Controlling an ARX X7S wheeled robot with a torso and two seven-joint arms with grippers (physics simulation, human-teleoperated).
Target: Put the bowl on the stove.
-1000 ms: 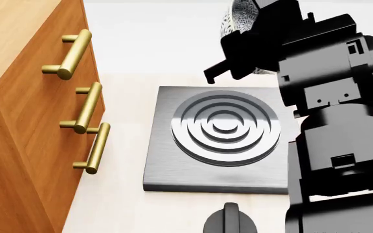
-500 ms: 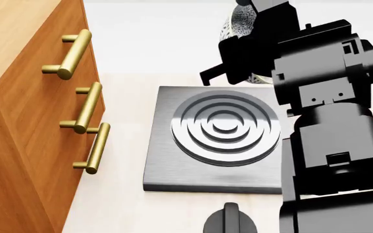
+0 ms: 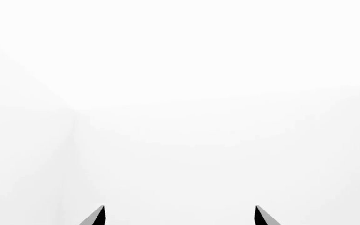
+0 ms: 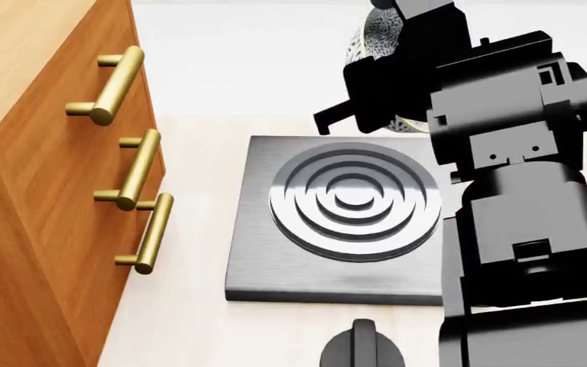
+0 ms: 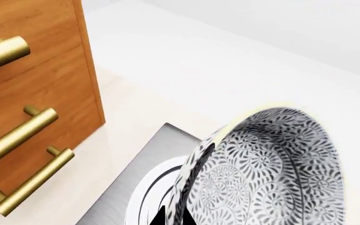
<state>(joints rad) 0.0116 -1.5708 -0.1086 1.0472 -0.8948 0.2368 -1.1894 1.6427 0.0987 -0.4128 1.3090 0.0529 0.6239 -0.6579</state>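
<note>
Right hand [image 4: 381, 69]: raised above the far right part of the stove [image 4: 273, 260], carrying the bowl [image 4: 375, 34]. The head view shows only a sliver of speckled pattern at the far edge of the frame, the rest masked by the black arm. In the right wrist view the bowl [image 5: 267, 168] is tipped steeply on its side, its patterned interior facing the camera and pale rim uppermost. A dark fingertip [image 5: 164, 216] sits against its wall, so the hand reads as clamped on the bowl wall. The bowl is clear of the stove surface, held in the air.

Stove: flat dark-grey square on the pale table [image 4: 192, 229], its burner rings [image 4: 355, 202] unobstructed in the head view. The stove [image 5: 136, 173] lies below the bowl in the right wrist view.

Left hand [image 3: 180, 216]: only two dark fingertips [image 3: 95, 216] show, well apart, with a blank white background between them; nothing held.

Other items: wooden cabinet [image 4: 39, 191] with brass handles [image 4: 135, 168] to the left of the stove; round black knob [image 4: 363, 345] on the table just near of the stove's near edge.
</note>
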